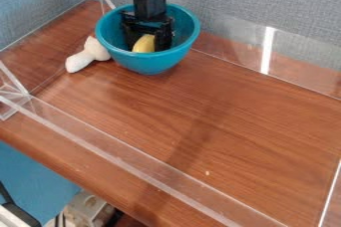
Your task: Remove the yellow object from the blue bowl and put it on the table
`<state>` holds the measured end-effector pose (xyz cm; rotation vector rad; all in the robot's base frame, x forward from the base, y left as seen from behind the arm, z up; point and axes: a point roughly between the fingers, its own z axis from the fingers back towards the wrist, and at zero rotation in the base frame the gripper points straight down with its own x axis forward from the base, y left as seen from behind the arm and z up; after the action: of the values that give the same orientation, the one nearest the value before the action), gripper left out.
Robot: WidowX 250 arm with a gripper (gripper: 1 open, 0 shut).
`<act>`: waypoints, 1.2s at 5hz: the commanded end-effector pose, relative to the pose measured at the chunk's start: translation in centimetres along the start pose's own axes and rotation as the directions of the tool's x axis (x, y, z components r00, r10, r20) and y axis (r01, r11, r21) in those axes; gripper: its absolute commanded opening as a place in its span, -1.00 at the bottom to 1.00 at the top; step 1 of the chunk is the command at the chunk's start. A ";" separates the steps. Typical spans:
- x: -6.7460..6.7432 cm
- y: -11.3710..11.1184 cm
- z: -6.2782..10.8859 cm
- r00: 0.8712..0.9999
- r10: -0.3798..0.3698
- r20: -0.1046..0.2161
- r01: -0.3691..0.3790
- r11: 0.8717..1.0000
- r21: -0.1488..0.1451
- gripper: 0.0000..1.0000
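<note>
One small yellow banana toy (pixel 143 43), smooth and curved, lies inside a round teal-blue bowl (pixel 170 58) at the far left of a glossy brown wood-grain worktop (pixel 200 112) edged by low clear acrylic walls (pixel 273 57). A black claw (pixel 146 38) reaches down into the bowl, its jaws closed on either side of the banana. A whitish-cream elongated object (pixel 86 55) rests just beside the bowl's left side.

Black gripper (pixel 147 37) at the upper centre of the frame, pointing almost straight down. Jaws closed on the banana, one finger (pixel 127 30) toward the left and the other toward the right. Dark wrist rising vertically above it and cut off by the top edge.
</note>
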<state>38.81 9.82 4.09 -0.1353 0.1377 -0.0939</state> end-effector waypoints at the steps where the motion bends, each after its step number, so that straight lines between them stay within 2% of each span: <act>1: -0.7 0.0 5.5 0.993 0.009 0.122 -0.010 1.000 0.002 -1.00; 2: -1.3 -0.4 7.9 0.985 0.009 0.170 -0.006 1.000 -0.017 -1.00; 4: -2.8 -1.7 14.1 0.957 0.010 0.291 0.004 0.999 -0.047 -1.00; 5: -3.6 -3.1 16.4 0.944 0.000 0.330 0.019 0.998 -0.055 -1.00; 6: -4.2 -4.6 15.7 0.930 -0.021 0.367 0.044 0.997 -0.055 -1.00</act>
<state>36.93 8.10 17.64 -0.2470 -0.1539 -0.0692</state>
